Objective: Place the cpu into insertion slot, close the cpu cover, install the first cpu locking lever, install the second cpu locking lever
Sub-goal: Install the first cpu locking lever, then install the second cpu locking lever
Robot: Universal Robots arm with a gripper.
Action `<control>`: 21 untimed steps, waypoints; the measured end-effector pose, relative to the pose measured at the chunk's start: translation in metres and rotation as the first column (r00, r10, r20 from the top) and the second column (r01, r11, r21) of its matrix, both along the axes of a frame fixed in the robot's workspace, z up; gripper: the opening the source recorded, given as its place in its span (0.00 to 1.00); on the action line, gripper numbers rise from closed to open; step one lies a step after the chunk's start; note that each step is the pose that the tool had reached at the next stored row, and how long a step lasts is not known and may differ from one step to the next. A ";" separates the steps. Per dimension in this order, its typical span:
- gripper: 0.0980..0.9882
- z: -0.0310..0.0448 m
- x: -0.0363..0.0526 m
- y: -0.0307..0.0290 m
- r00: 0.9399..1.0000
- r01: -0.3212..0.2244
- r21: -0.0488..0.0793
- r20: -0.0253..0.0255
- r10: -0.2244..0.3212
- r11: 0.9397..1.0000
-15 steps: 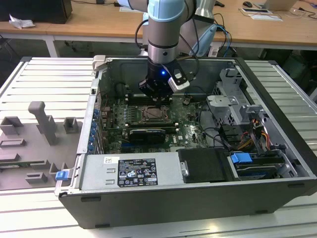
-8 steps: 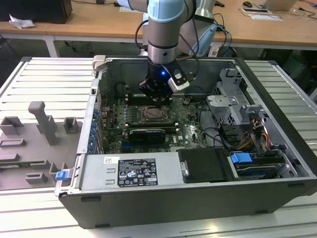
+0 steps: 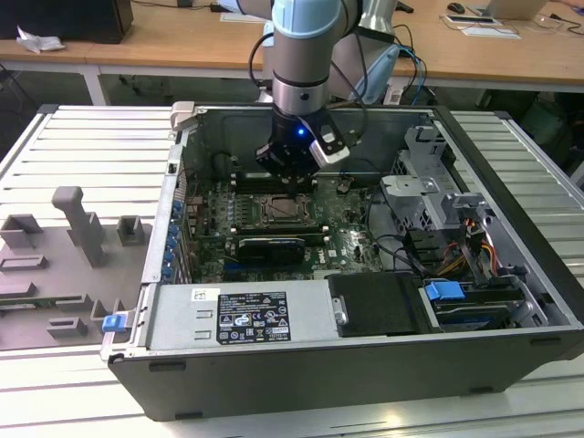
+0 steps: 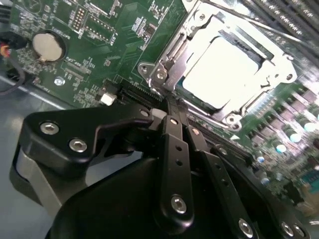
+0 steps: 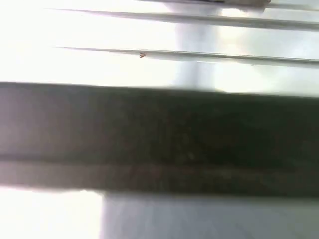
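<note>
The black gripper (image 4: 172, 117), fingers pressed together and empty, hovered beside the silver-rimmed insertion slot (image 4: 227, 69), where the pale silvery square cpu (image 4: 222, 74) sat under the silver frame cpu cover (image 4: 174, 50).

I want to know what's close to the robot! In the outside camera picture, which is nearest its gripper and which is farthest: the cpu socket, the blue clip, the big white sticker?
1. Insertion slot, just below the gripper.
2. White sticker, on the front box.
3. Blue clip, far at the exterior view's left.
</note>
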State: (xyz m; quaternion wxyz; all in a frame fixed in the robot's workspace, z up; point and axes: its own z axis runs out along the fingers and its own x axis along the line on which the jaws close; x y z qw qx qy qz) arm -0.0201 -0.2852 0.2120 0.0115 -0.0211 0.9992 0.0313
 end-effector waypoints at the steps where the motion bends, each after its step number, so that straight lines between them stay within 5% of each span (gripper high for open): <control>1: 0.01 0.0030 0.0000 0.0000 1.000 0.000 0.000 0.000 0.000 1.000; 21: 0.01 0.0058 0.0000 -0.0055 1.000 0.000 0.000 0.000 0.000 1.000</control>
